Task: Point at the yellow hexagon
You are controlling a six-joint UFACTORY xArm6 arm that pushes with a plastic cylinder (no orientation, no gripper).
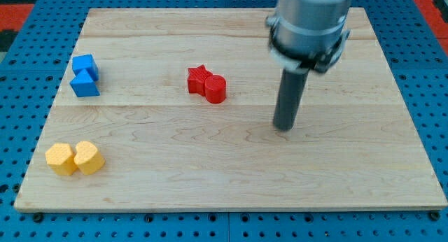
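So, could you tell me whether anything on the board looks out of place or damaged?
Nothing stands out. The yellow blocks, blue blocks and red blocks sit in tidy touching pairs, and my tip is apart from them all.

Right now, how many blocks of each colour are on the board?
Blue: 2, a cube touching a triangular block, view's left.
Red: 2, a star touching a cylinder.
Yellow: 2, a hexagon beside a second block, lower left.
Total: 6.
My tip is right of the reds, touching none.

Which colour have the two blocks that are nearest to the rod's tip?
Red; the camera view, the only one, shows them to the view's left of my tip.
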